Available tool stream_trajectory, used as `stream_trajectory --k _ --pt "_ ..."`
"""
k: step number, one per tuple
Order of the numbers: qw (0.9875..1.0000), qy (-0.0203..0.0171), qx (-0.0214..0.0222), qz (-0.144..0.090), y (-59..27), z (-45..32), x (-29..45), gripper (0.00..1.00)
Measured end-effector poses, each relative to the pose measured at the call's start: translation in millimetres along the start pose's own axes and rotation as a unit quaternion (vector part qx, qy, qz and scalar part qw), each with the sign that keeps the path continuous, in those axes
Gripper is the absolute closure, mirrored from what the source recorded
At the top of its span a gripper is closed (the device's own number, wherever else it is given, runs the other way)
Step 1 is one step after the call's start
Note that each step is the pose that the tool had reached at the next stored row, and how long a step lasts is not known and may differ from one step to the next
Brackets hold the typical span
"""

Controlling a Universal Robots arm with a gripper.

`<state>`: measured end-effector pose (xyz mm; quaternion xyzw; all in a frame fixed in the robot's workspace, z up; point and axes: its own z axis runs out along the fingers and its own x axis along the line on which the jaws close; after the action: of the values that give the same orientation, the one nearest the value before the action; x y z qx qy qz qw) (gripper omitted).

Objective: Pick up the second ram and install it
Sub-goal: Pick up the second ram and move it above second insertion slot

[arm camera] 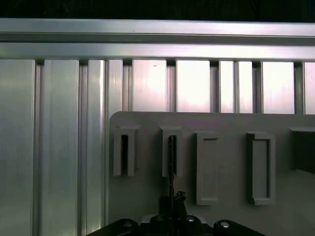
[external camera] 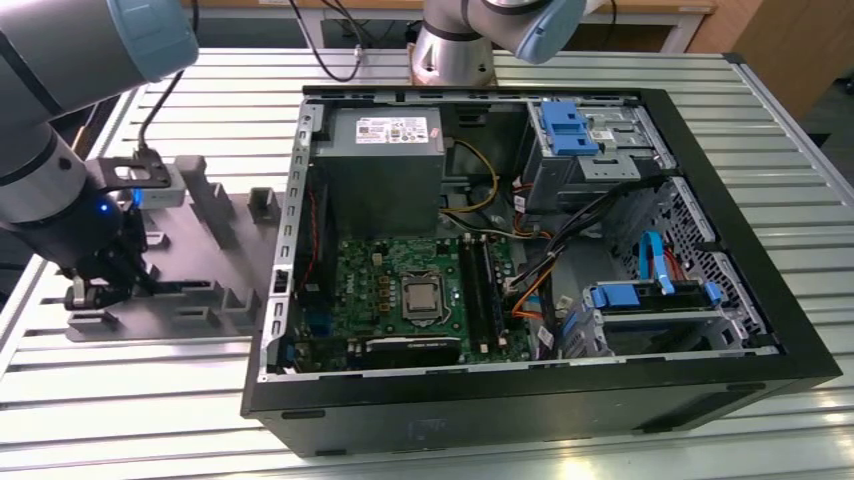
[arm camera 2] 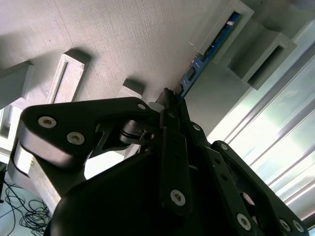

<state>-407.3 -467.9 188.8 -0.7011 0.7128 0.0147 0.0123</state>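
Observation:
The second ram [arm camera 2: 206, 51] is a thin dark stick with a blue edge, standing on its edge on the grey fixture plate [external camera: 200, 250]. Its far end sits in a slotted block [arm camera 2: 224, 29]. In the first wrist view the ram [arm camera: 171, 157] shows edge-on as a thin dark line in a slot. My gripper [arm camera 2: 170, 101] is shut on the near end of the ram, and its black fingers meet around it. In the exterior view the gripper [external camera: 96, 290] is low over the plate's near corner at the exterior view's left, well apart from the motherboard [external camera: 387, 270].
An open black computer case [external camera: 534, 400] lies on the slatted metal table [external camera: 801, 250], to the right of the fixture plate in the exterior view. Long memory slots [external camera: 483, 290] run beside the silver processor [external camera: 423, 296]. Cables and blue drive brackets [external camera: 641, 295] fill the case's right side.

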Motion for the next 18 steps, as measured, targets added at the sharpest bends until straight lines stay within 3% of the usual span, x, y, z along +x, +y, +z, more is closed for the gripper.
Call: stream_trajectory --k 8,18 --pt "1.0 0.0 0.0 0.0 0.0 -8.6 -0.3 0.86" --pt "1.0 0.0 0.0 0.0 0.1 -28.4 -1.1 0.86"
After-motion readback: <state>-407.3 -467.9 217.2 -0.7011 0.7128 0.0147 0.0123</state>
